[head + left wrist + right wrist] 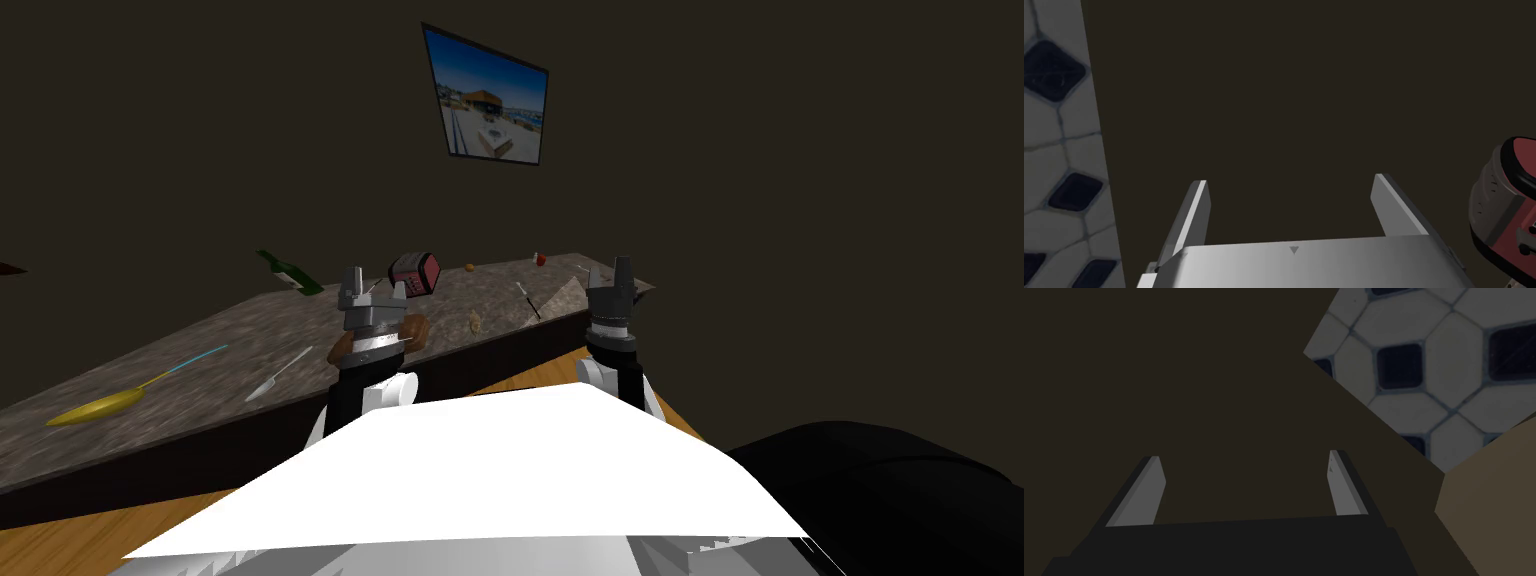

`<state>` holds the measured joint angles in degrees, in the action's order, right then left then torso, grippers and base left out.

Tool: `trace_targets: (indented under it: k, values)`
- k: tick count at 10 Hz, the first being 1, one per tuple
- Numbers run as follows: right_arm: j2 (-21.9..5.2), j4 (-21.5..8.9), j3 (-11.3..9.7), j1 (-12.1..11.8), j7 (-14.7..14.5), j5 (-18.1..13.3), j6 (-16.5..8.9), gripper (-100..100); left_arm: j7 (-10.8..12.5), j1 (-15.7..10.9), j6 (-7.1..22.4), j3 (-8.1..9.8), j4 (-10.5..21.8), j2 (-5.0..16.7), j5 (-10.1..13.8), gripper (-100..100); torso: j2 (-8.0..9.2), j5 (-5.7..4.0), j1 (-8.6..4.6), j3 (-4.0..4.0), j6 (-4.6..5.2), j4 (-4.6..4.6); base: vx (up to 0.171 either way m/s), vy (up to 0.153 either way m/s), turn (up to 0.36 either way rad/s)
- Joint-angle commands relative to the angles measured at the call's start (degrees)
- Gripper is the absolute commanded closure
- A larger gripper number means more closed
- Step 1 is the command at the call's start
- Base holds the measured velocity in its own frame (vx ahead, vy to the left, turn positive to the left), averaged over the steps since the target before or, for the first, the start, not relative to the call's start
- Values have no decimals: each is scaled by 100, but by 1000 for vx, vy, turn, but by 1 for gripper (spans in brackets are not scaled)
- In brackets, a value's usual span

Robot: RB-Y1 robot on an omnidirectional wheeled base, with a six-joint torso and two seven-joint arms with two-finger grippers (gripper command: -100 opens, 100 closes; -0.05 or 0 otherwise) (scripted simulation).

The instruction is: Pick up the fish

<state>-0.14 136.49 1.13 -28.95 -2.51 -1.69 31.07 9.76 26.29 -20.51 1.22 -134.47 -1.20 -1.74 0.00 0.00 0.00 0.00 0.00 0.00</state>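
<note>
Both arms were raised at the near edge of the table [250, 335]. The left gripper [374, 287] and right gripper [621, 270] had their jaws spread and empty. A brown oblong thing [416, 330], probably the fish, lay just behind the left gripper. Recommended procedure: pitch the left wrist down, centre over it, then close.

Brown and elongated, what we take for the fish [416, 329] lies flat on the mottled grey counter [250, 335], near its front edge. Our left arm [372, 343] crosses its middle, leaving two rounded ends showing. We cannot make out finer detail.
</note>
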Motion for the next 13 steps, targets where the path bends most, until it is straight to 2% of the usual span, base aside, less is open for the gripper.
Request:
trace_targets:
  k: [1, 3, 6, 7, 9, 10, 11, 12, 13]
  values:
    - [0, 0, 0, 0, 0, 0, 0, 0, -15, -39, 147, 8, 13, 281, 80, -100, 0, 0, 0, 0, 0, 0, -17, 10, -72]
    - [0, 0, 0, 1, 0, 0, 0, 0, -36, -110, 363, 36, 38, 605, 202, -100, 10, 2, 8, 6, 1, 2, -36, 22, -82]
    - [0, 0, 0, 1, 0, 0, 0, 0, -78, -279, 837, 118, 104, 1132, 484, -100, 17, 4, 19, 10, 1, 4, -45, 44, -100]
    - [0, 0, 0, 1, 0, 0, 0, 0, -78, -279, 841, 118, 104, 1198, 484, -100, 16, 5, 21, 9, 1, 4, -31, 37, -53]
    - [0, 0, 0, 1, 0, 0, 0, 0, -109, -427, 1231, 196, 168, 1574, 737, -100, 12, 4, 18, 7, 1, 3, -43, 52, -123]
    - [-1, 0, 0, 1, 0, 0, 0, 0, -109, -427, 1250, 196, 168, 1655, 737, -100, 17, 6, 27, 9, 1, 4, -42, 55, -59]
    - [-1, 0, 1, 0, 0, 0, 0, 0, -125, -508, 1475, 239, 204, 1861, 881, -100, 15, 6, 24, 9, -1, 4, -36, 44, -86]
    - [-1, 0, 0, 0, 0, 0, 0, 0, -125, -508, 1475, 239, 204, 1900, 881, -100, 13, 5, 21, 8, 0, 3, -31, 36, -69]
    - [0, 0, 0, 0, 0, 0, 0, 0, -140, -591, 1711, 284, 242, 2132, 1037, -100, 11, 5, 18, 7, -1, 3, -34, 40, -142]
